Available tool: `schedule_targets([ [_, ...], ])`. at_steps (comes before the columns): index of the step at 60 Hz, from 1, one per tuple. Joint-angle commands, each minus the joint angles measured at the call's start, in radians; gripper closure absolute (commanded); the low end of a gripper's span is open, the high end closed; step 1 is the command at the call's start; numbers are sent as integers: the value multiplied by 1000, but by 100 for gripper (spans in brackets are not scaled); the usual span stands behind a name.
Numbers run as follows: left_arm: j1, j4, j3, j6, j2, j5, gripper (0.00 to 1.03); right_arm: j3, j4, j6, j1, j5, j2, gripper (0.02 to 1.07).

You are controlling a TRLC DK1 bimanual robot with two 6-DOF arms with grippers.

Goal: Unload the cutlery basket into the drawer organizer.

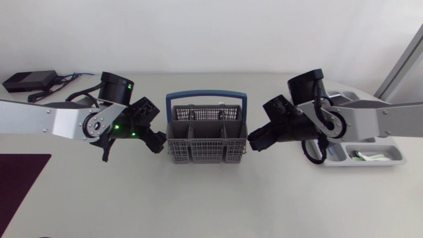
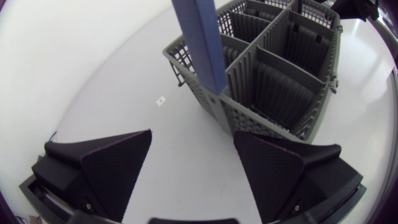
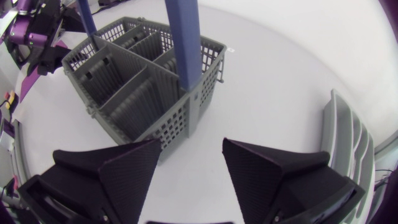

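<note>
The grey cutlery basket (image 1: 207,140) with a blue handle (image 1: 206,98) stands mid-table, and its compartments look empty (image 2: 273,74) (image 3: 137,87). My left gripper (image 1: 156,141) hovers open just off the basket's left side, its fingers (image 2: 115,165) apart with only bare table between them. On the opposite side my right gripper (image 1: 255,140) is open too, its fingers (image 3: 273,171) holding nothing. The white drawer organizer (image 1: 377,158) lies at the right, partly hidden under my right arm. A few pieces lie in it (image 1: 370,157). Its edge (image 3: 348,134) shows beside the right gripper.
A black power adapter (image 1: 30,80) with cables lies at the back left. A dark purple mat (image 1: 20,178) covers the front left corner. A small mark (image 2: 161,100) sits on the table beside the basket.
</note>
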Motion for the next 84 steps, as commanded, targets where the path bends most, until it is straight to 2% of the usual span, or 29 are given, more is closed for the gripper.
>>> schedule_targets([
  [1, -13, 15, 23, 14, 16, 17, 11, -28, 6, 37, 37, -25, -17, 34],
  [26, -3, 15, 9, 16, 9, 17, 11, -37, 29, 26, 46, 75, -1, 34],
  [36, 36, 15, 8, 16, -4, 17, 11, -52, 28, 16, 40, 85, -9, 32],
  [46, 74, 13, -5, 16, -32, 17, 6, -72, 28, -1, 11, 104, -33, 31],
  [54, 108, 12, -22, 13, -76, 17, 6, -92, 28, -15, -40, 128, -72, 18],
  [66, 165, 7, -60, -35, -224, 23, 5, -133, 19, -53, -87, 188, -213, 8],
  [84, 198, 4, -150, -113, -458, 28, 5, -216, 9, -92, -195, 208, -426, 7],
])
